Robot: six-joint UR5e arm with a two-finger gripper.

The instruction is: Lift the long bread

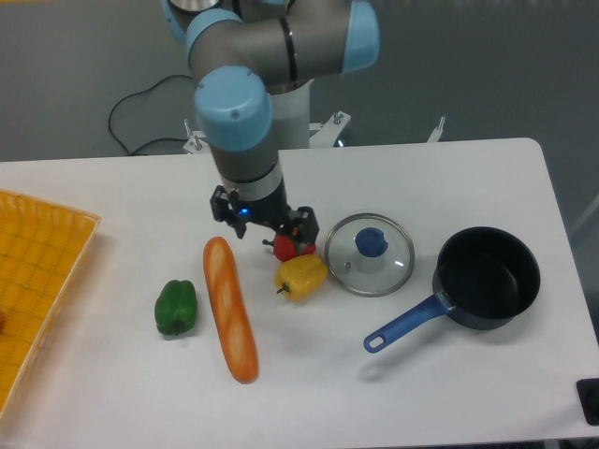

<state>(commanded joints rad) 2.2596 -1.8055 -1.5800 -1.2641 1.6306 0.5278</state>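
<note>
The long bread (230, 309) is a glossy orange baguette with paler slash marks. It lies flat on the white table (449, 393), running from upper left to lower right, between the green and yellow peppers. My gripper (266, 223) points down just right of the bread's far end, apart from it. It sits over a red item (284, 246) that is partly hidden. The fingers show below the wrist, and they are open. Nothing shows as held.
A green pepper (176, 308) lies left of the bread. A yellow pepper (300, 276) lies right of it. A glass lid (370, 253) with a blue knob and a dark saucepan (488, 278) with a blue handle stand further right. An orange tray (37, 281) is at the left edge.
</note>
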